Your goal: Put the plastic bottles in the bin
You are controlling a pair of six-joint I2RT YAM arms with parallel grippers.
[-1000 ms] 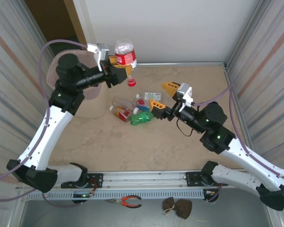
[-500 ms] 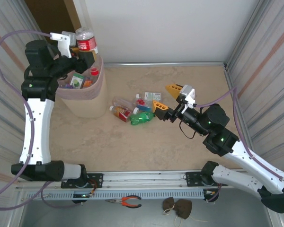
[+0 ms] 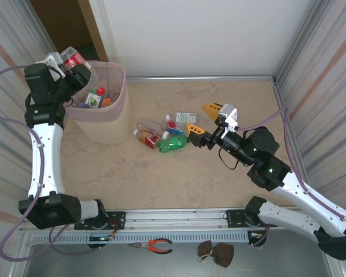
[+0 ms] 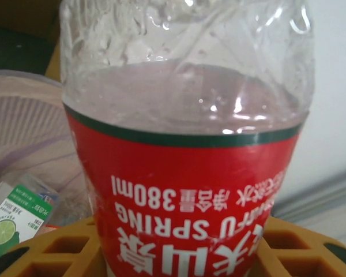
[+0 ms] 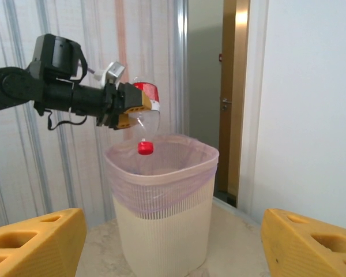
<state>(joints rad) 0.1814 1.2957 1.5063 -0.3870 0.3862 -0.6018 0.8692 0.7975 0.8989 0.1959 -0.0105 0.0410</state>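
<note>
My left gripper (image 3: 76, 66) is shut on a clear plastic bottle (image 3: 71, 58) with a red label. It holds this bottle (image 5: 145, 107) cap down over the far-left rim of the bin (image 3: 104, 115). In the left wrist view the red label (image 4: 184, 202) sits between my yellow fingers (image 4: 46, 251). The pink-lined, ribbed bin (image 5: 161, 213) has a carton and other small litter inside. More bottles lie on the table, among them a green one (image 3: 173, 144), a clear one (image 3: 150, 125) and a red-labelled one (image 3: 145, 137). My right gripper (image 3: 200, 119) hangs open and empty just right of that pile.
Corrugated walls close in the table on the left and right, and a white wall stands at the back. A doorway (image 5: 230, 98) opens behind the bin. Orange-handled pliers (image 3: 153, 246) and a brown bundle (image 3: 216, 252) lie on the ledge below the arm bases.
My left arm has swung left with the red-labelled bottle, from above the back middle of the table to over the bin's far-left rim. The right gripper shifted only slightly.
</note>
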